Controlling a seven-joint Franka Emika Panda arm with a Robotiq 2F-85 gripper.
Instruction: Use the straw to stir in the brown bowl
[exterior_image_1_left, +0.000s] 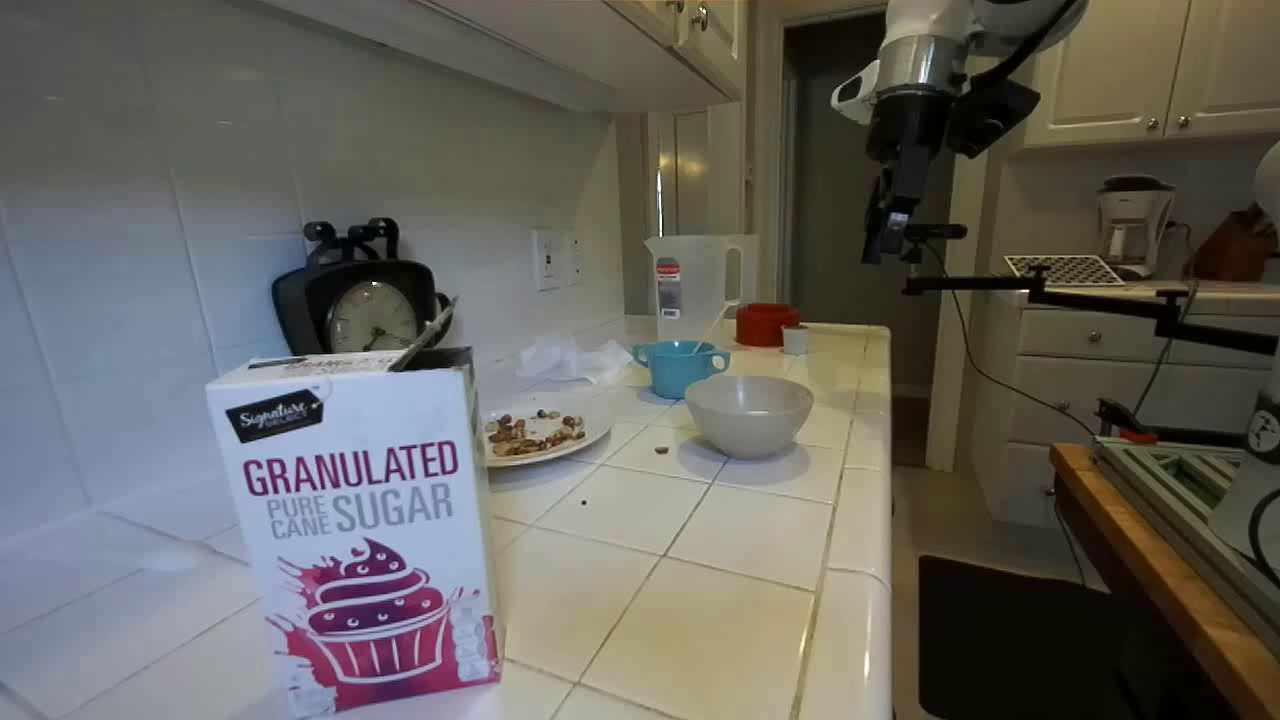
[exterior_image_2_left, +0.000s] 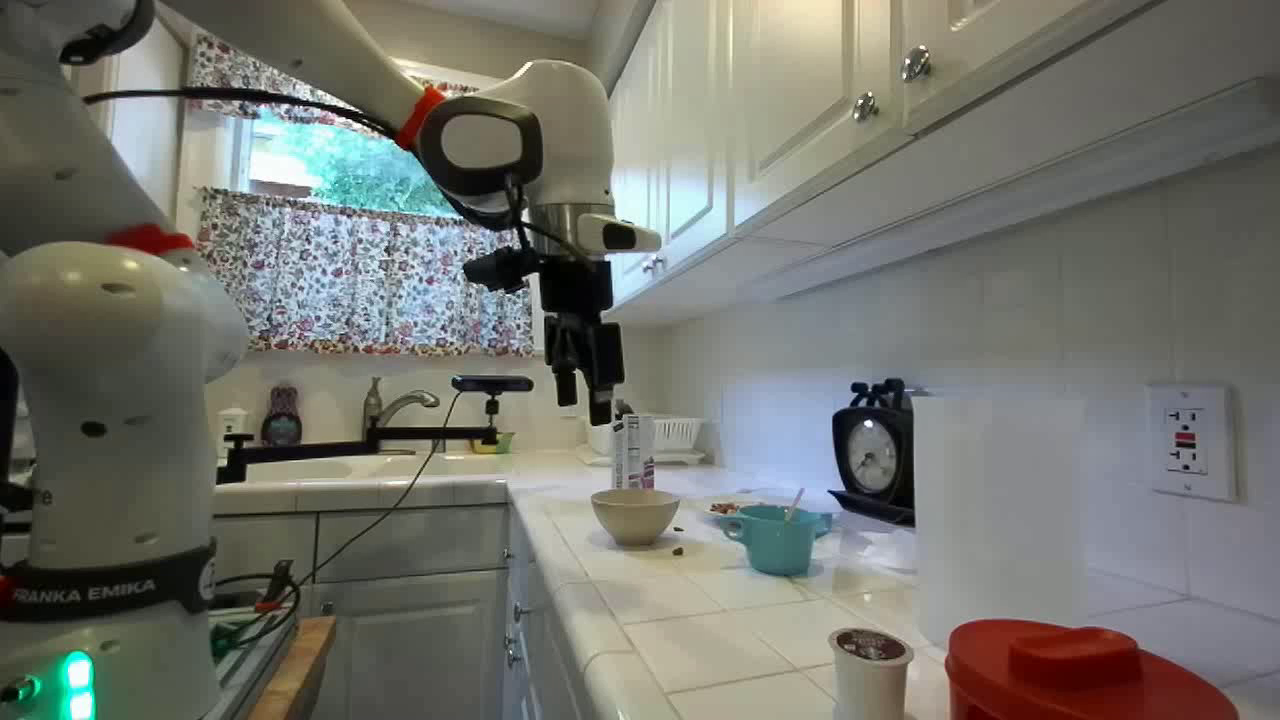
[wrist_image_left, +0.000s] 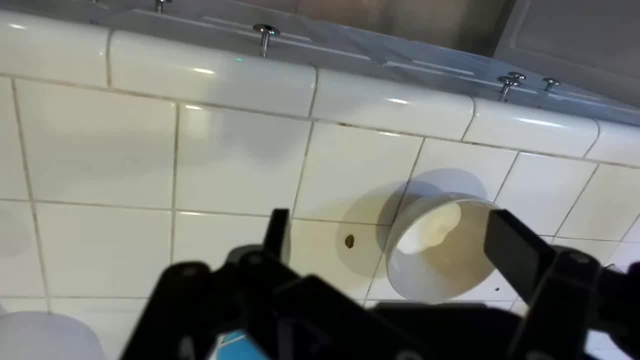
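High above the counter, near its front edge, my gripper (exterior_image_1_left: 884, 235) (exterior_image_2_left: 583, 398) (wrist_image_left: 387, 230) is open, with nothing between its fingers. A thin pale straw (exterior_image_2_left: 795, 503) leans in the light blue two-handled cup (exterior_image_2_left: 780, 545) (exterior_image_1_left: 680, 370), its upper part sticking out over the rim. In the wrist view only a corner of the blue cup (wrist_image_left: 239, 348) shows past the black gripper body. A pale grey-beige bowl (exterior_image_1_left: 750, 420) (exterior_image_2_left: 634, 518) (wrist_image_left: 445, 255) stands upright near the cup, seen well below and between the fingers. I cannot make out a brown bowl in any view.
A sugar box (exterior_image_1_left: 360, 520) and a plate (exterior_image_1_left: 600, 430) of nuts stand on the counter. Behind the cup are a tall white pitcher (exterior_image_1_left: 690, 290), a red lid (exterior_image_2_left: 1080, 675) and a small white pod (exterior_image_2_left: 870, 665). A black scale (exterior_image_2_left: 872, 450) stands by the wall, under cabinets (exterior_image_2_left: 800, 130).
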